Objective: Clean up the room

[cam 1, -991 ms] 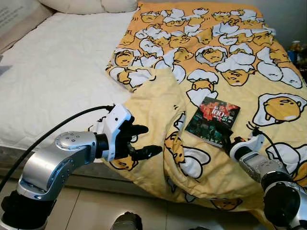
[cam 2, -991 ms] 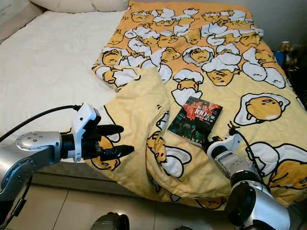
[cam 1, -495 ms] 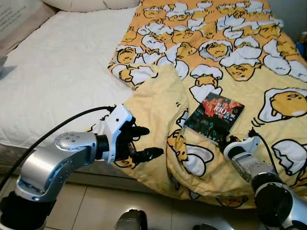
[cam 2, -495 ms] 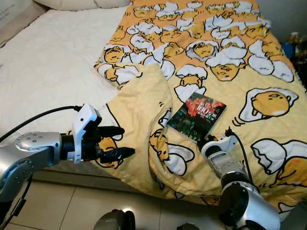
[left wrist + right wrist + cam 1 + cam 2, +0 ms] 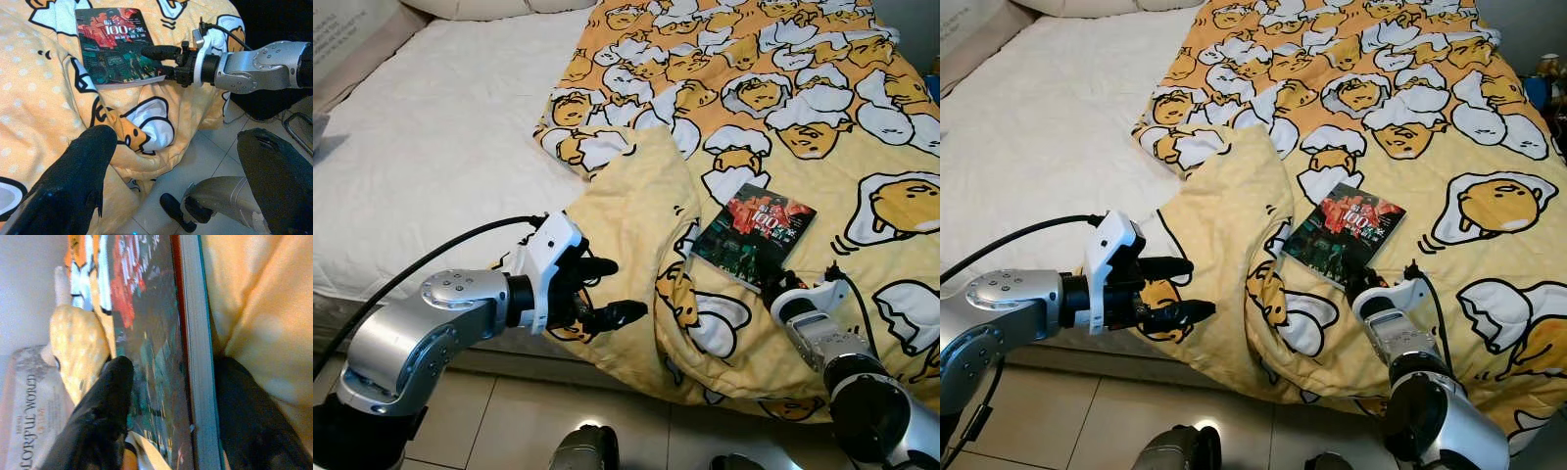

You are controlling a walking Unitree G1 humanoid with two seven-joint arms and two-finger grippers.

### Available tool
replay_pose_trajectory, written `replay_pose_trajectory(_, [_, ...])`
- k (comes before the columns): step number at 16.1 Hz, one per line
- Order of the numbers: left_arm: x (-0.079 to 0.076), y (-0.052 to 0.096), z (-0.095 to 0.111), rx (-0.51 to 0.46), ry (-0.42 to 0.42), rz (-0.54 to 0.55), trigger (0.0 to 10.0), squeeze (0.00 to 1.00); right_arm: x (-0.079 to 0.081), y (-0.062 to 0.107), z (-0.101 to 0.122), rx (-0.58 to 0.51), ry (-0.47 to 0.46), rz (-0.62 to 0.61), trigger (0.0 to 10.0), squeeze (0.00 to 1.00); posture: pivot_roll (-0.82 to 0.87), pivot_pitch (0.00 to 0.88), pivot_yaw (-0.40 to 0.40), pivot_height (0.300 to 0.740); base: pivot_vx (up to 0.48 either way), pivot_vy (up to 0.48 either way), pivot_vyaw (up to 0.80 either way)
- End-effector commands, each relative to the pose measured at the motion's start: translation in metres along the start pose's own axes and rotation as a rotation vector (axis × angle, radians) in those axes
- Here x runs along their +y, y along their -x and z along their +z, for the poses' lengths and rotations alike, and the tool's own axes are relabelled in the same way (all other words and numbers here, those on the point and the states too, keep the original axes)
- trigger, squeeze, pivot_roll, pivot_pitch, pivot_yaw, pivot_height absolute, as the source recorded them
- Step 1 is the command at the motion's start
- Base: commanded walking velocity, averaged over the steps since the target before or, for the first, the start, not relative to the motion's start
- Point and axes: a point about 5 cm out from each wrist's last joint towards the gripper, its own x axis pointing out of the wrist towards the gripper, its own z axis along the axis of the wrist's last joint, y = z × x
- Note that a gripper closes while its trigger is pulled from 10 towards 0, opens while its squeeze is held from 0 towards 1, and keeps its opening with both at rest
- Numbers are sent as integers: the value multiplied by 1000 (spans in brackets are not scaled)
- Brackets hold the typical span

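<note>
Left eye view: closing on the book at the bed's edge

Biggest thing before me is the bed (image 5: 431, 166), its white sheet bare on my left side, with the yellow egg-print blanket (image 5: 822, 108) spread over the rest and one corner folded back so the dotted underside shows. On that blanket, near the edge closest to me, lies the book (image 5: 754, 236), flat, dark cover up, just beside the fold

My right gripper (image 5: 159, 61) is at the book's near corner. From the left wrist view one finger lies over the cover and the other sits at the page edge just beneath it; the right wrist view shows the book's edge running between my two fingertips (image 5: 105, 396). So the fingers are parted around the corner with the book between them; whether they have pinched yet I cannot tell

My left gripper (image 5: 602, 291) hovers spread wide and holding nothing, over the drooping blanket edge, well apart from the book

To do this well, I judge I should push the lower finger further under the cover before squeezing, since the soft blanket will give and may bunch into the grip. A corner hold on a floppy paperback could let it sag or slip, so a deeper bite and a slow, level lift seem wise
</note>
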Motion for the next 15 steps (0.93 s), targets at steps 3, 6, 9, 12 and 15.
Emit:
replay_pose_trajectory(3, [0, 2, 3, -15, 2, 12, 10000, 988, 6, -2, -3, 16, -12, 53, 0, 0, 261, 95, 136, 740, 0, 0, 0])
replay_pose_trajectory(6, [-2, 0, 2, -19, 8, 10, 10000, 988, 8, -2, -5, 39, 11, 87, 0, 0, 253, 85, 129, 740, 0, 0, 0])
replay_pose_trajectory(9, [0, -3, 4, -40, 10, 26, 10000, 988, 9, -2, -4, 36, 14, 92, 0, 0, 242, 57, 117, 740, 0, 0, 0])
replay_pose_trajectory(12, [5, -6, 5, -69, 11, 69, 10000, 988, 11, -3, -3, 46, 34, 112, 0, 0, 226, 4, 97, 740, 0, 0, 0])
replay_pose_trajectory(15, [12, -7, 10, -117, 25, 134, 10000, 984, 14, -2, 3, 48, 56, 145, 0, 0, 196, 0, 94, 740, 0, 0, 0])
